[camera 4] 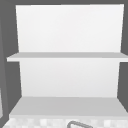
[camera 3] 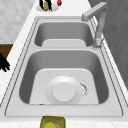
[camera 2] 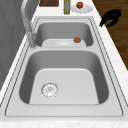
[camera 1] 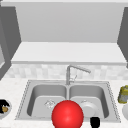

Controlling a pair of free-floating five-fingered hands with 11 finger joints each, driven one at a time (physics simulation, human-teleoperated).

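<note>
White and glazed by the look of it, the plate (camera 3: 63, 91) lies flat on the floor of the right basin of the sink (camera 1: 113, 110), just beside the drain, and I cannot tell which way up it sits. I judge it stiff, fairly light, slick to the touch and liable to chip against the steel, so the rim is the place to take it, thumb on one face and fingers on the other, at the edge nearest the front wall. My right hand (camera 2: 111, 17) hangs in the air just off the front rim of that basin, over the edge of the surface (camera 2: 110, 50), palm down and tipped toward the sink, fingers and thumb loosely spread with nothing between them. A large red ball (camera 1: 67, 115) shows in the front view before the divider between the two basins, just left of this hand. My left hand (camera 1: 2, 105) is well apart at the far left, down on a small dish (camera 1: 9, 108) beside a brown lump (camera 1: 5, 109). Whether its fingers grip that lump I cannot tell. The lump looks small and light. A red bit (camera 3: 59, 2) shares the dish. A yellow-green bottle (camera 1: 123, 94) stands on the surface right of the sink, and the faucet (camera 1: 68, 73) rises behind the divider.
</note>
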